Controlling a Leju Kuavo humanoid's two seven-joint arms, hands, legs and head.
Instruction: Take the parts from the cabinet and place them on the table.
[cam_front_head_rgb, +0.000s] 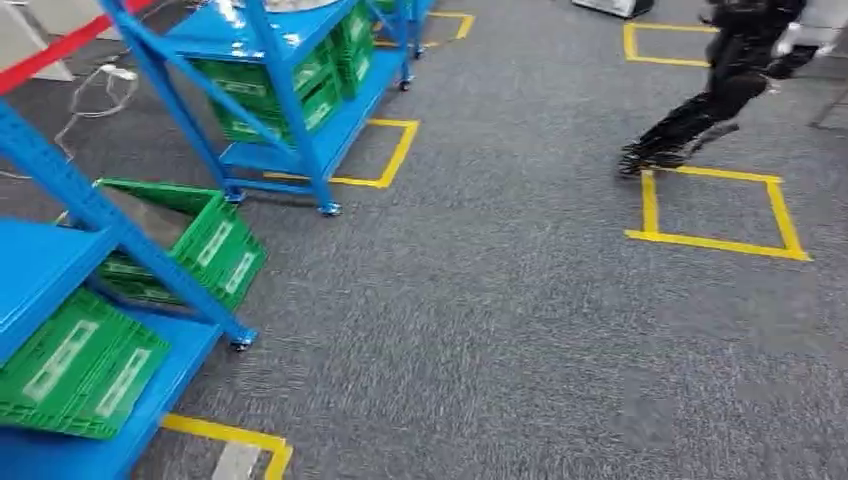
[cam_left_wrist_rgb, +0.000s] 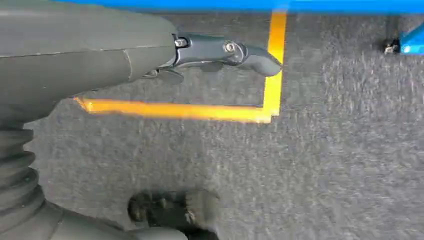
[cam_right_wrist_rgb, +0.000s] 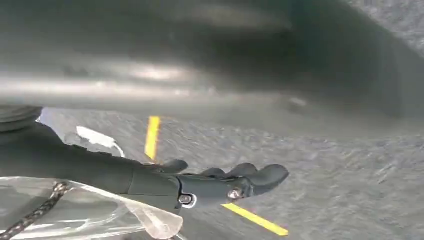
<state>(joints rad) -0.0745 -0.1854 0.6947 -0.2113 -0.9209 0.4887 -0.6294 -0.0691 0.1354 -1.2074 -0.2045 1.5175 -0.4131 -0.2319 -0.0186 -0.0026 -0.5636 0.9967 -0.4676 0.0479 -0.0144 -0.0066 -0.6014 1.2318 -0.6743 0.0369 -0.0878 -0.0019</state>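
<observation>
We see the right hand (cam_right_wrist_rgb: 220, 185) open with a clear plastic bag against it and the left hand (cam_left_wrist_rgb: 220, 52) loose and empty; mid-walk sway past the blue rack (cam_front_head_rgb: 130, 250) could slip the bag.

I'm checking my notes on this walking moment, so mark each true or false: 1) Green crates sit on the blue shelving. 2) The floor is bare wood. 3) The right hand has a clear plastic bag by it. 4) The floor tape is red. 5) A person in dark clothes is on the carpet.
1) True: green crates sit on the blue shelving.
2) False: the floor is grey carpet.
3) True: a clear plastic bag lies against the right hand.
4) False: the floor tape is yellow.
5) True: a person in dark clothes.
</observation>
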